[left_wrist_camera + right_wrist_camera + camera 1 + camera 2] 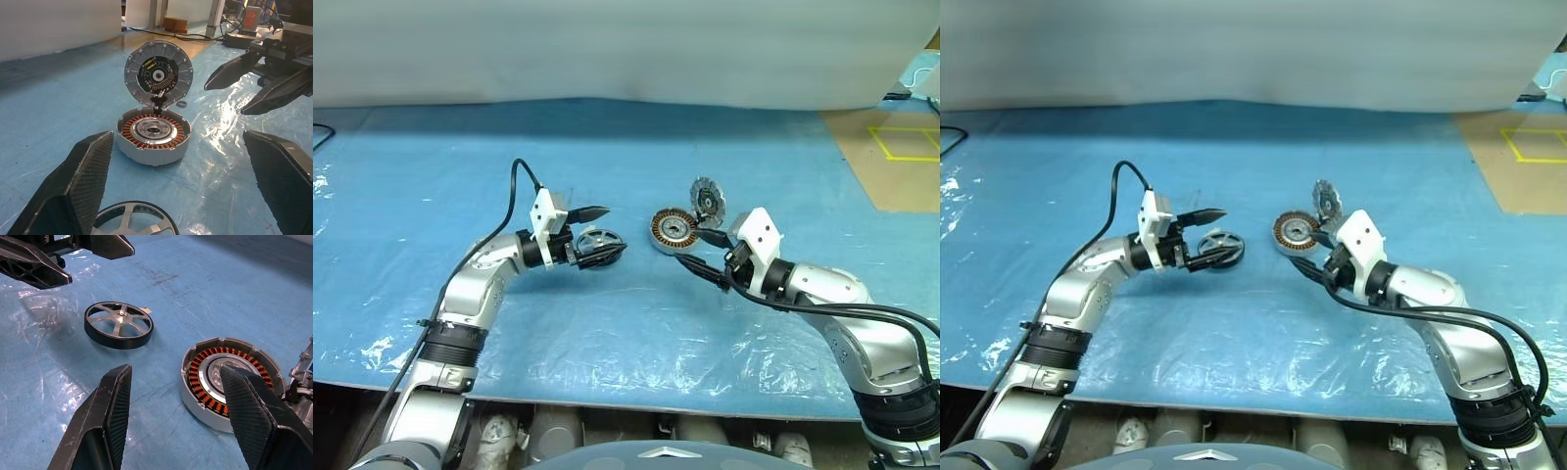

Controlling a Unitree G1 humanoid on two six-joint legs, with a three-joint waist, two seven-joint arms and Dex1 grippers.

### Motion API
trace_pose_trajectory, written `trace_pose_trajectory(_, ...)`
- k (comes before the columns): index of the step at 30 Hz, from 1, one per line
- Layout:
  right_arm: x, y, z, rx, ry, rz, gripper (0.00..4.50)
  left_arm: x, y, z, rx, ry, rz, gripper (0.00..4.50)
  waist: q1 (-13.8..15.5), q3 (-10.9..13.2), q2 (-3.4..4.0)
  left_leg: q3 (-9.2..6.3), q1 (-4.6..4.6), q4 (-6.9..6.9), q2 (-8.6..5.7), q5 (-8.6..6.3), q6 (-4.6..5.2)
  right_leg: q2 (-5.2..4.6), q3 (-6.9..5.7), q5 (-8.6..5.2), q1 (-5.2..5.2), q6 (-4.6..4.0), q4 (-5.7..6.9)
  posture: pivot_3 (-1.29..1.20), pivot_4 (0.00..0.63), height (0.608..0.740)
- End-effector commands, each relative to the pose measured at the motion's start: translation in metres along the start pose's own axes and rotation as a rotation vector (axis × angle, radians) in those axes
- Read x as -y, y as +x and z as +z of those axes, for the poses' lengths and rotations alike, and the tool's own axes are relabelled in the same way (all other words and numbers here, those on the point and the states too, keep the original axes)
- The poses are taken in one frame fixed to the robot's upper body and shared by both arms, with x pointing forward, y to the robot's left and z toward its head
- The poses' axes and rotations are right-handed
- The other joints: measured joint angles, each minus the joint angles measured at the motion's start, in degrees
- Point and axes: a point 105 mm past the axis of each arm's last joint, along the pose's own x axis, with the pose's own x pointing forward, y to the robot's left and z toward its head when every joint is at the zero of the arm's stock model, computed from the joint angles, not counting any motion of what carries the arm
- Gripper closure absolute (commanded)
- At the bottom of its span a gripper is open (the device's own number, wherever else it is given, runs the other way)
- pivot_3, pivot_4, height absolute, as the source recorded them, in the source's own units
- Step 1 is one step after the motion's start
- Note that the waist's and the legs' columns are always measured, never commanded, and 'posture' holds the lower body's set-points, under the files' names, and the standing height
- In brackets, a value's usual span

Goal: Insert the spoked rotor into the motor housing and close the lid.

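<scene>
Step in hand: pickup of the spoked rotor (118, 325), not yet gripped. Left gripper (599, 233) spread wide, empty, with the rotor lying flat on the blue sheet (636, 323) just below its fingertips. Right gripper (703, 251) partly spread, empty, hovering just beside the motor housing (153, 135), whose lid (157, 73) stands hinged up behind. Next, probably: lower, pinch the rim, carry it over. No readable writing.

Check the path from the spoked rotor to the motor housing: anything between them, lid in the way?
Nothing visible. Bare blue sheet lies between the spoked rotor and the motor housing. The lid stands tipped up at the housing's far edge, leaving the windings uncovered. The left gripper is open above the rotor.
</scene>
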Motion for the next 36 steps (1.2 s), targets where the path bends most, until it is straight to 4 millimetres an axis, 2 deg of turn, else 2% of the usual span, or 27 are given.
trace_pose_trajectory(1,-0.001,-0.002,0.007,0.021,-0.024,0.007,1.54,0.000,-0.002,0.009,0.024,0.021,-0.005,0.04,0.0,0.0,0.00,0.00,0.00,0.00,0.00,0.00,0.00,0.00,0.00,0.00,0.00,0.00,0.00,0.00,0.150,0.740)
trace_pose_trajectory(23,-0.001,-0.002,0.007,0.014,-0.039,0.004,1.54,0.002,-0.002,0.007,0.013,0.020,-0.017,0.04,0.0,0.0,0.00,0.00,0.00,0.02,0.00,0.00,0.00,0.00,0.00,0.00,0.00,0.00,0.03,0.00,0.150,0.740)
trace_pose_trajectory(30,-0.002,0.001,0.001,-0.020,-0.064,0.006,1.54,0.002,-0.001,0.007,0.013,0.024,-0.018,0.04,0.0,0.0,0.00,0.00,0.00,0.02,0.00,0.00,0.00,0.00,0.00,0.00,0.00,0.00,0.04,0.00,0.150,0.740)
trace_pose_trajectory(34,0.000,0.007,0.002,-0.032,-0.092,-0.010,1.54,0.002,-0.001,0.006,0.013,0.021,-0.018,0.04,0.0,0.0,0.00,0.00,0.01,0.03,0.00,0.00,0.00,0.00,0.00,0.00,0.00,0.00,0.04,0.00,0.150,0.740)
trace_pose_trajectory(36,-0.002,0.016,0.000,-0.074,-0.165,0.004,1.54,0.003,0.000,0.005,0.013,0.021,-0.020,0.04,-0.2,0.0,0.00,0.00,0.02,0.04,0.00,0.00,0.00,0.00,0.01,0.00,0.00,0.00,0.06,0.00,0.150,0.740)
